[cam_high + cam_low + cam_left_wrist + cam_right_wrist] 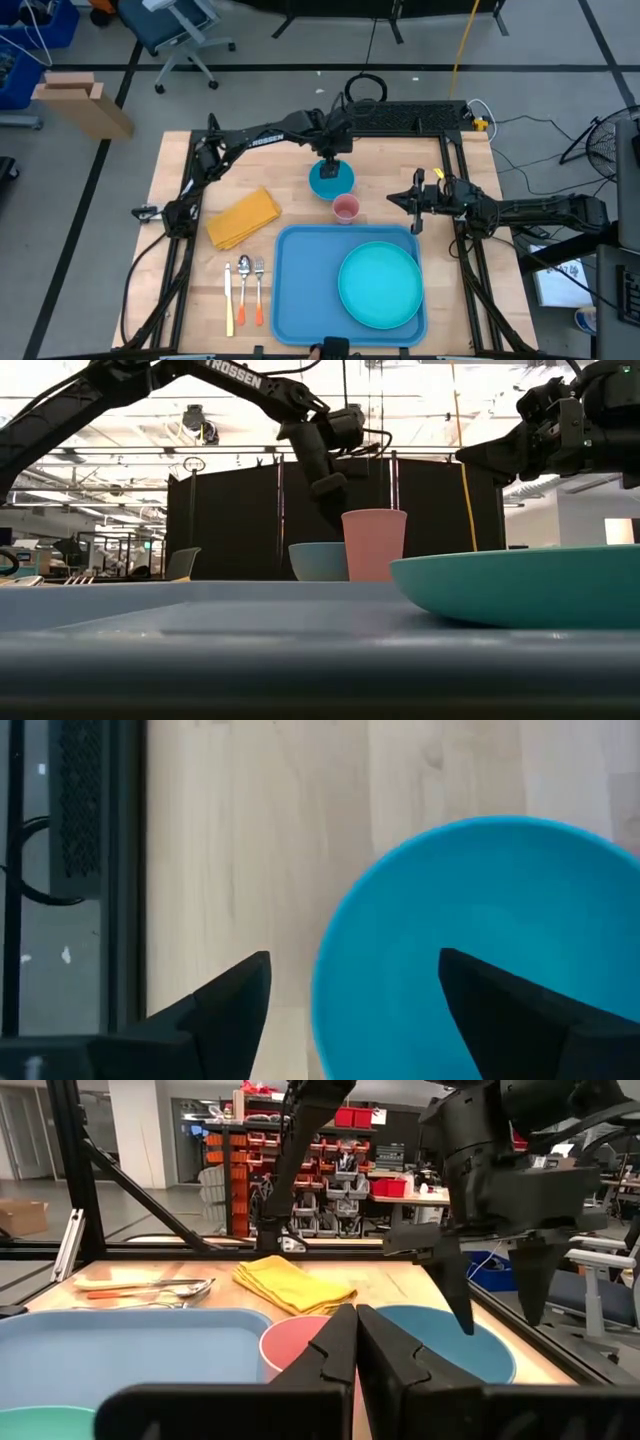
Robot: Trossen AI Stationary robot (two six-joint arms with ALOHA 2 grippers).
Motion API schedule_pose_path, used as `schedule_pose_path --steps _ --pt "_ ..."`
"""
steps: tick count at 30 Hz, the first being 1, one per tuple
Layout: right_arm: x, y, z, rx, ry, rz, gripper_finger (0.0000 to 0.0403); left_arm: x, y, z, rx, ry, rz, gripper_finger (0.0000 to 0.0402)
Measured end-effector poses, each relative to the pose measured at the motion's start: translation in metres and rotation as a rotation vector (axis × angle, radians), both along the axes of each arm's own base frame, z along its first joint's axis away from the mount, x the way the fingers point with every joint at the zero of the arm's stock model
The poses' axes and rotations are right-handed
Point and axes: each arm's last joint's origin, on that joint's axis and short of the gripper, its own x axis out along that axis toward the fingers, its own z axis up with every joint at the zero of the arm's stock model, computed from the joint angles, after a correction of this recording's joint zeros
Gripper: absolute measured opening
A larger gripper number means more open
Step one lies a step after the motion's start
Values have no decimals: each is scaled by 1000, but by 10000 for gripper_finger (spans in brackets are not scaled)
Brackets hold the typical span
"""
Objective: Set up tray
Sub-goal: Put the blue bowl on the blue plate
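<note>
The sky-blue tray (300, 290) lies at the table's near edge, and a round teal plate (380, 285) rests on its right half. A blue bowl (322, 185) and a pink cup (345, 208) stand on the wood just beyond the tray. My left gripper (350, 960) hovers open over the bowl (480, 900), one finger above its inside and one above the table outside its rim. In the low view its fingers (330, 495) end above the bowl (315, 560). My right gripper (400, 199) is shut, raised to the right of the cup and pointing left.
A folded yellow cloth (243, 217) lies left of the bowl. A knife, spoon and fork (245, 290) lie left of the tray. A black metal frame borders the table. Bare wood shows at the far left and beside the tray on the right.
</note>
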Motion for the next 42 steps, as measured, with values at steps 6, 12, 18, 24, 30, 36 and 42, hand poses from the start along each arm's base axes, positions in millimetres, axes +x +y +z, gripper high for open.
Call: schedule_pose_path --steps 6,12,18,24,30,36,42 --pt "0 0 -1 -5 13 -1 0 0 3 -8 -6 27 -9 301" --pt "0 0 -2 -8 17 -1 0 1 10 -27 -2 83 3 301" --pt "0 0 -2 -6 26 -2 0 -1 24 -52 -21 138 34 301" --pt "0 0 -3 -11 31 -3 0 1 27 -70 -36 168 32 301" --pt "0 0 -3 -17 33 -3 0 1 27 -73 -36 178 21 263" --pt "0 0 -3 -20 32 -4 0 3 24 -71 5 190 54 117" --pt "0 0 -3 -20 32 -3 0 0 30 -59 20 160 112 20"
